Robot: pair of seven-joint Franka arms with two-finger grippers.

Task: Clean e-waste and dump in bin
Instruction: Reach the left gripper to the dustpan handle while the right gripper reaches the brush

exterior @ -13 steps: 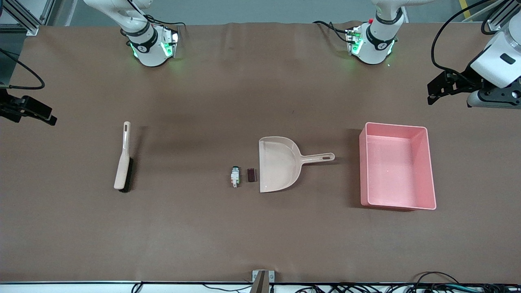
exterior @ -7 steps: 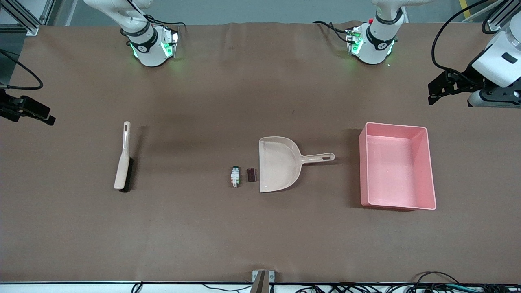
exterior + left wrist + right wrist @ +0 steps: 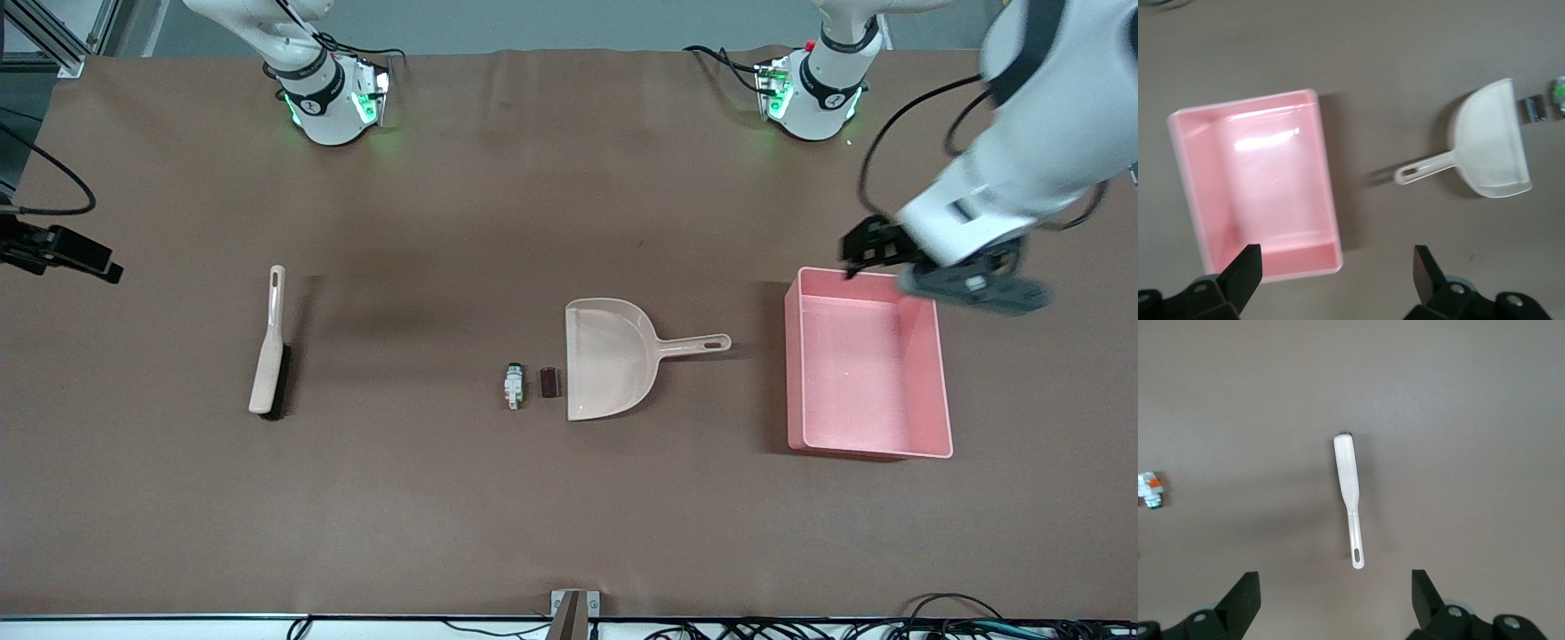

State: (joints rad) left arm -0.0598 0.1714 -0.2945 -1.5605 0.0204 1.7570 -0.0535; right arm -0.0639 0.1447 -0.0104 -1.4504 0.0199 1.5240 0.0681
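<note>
E-waste lies on the table as two tiny pieces, the white piece (image 3: 513,386) with green and orange marks and the maroon block (image 3: 550,382) just beside it, the block sitting just off the open lip of the dustpan (image 3: 609,358). You have very little margin there: a hard sweep could flick either piece past the lip or skid the light pan away, since nothing holds it down yet.

The dustpan's handle points toward the bin (image 3: 867,364), the tall pink tub at the left arm's end of the table. Your left gripper (image 3: 1337,273) hangs over the bin's edge farthest from the front camera, fingers spread wide and empty. If you bring it toward the handle too low, it could clip the tub's wall and shove the tub.

The brush (image 3: 268,345) lies well apart from the scraps, toward the right arm's end. Your right gripper (image 3: 1335,592) hovers above it, fingers wide apart, holding nothing; in the front view it shows at the picture's edge. The handle is thin and flat, so a misaligned pinch could roll it. Later, tipping the pan early would spill pieces short of the bin.
</note>
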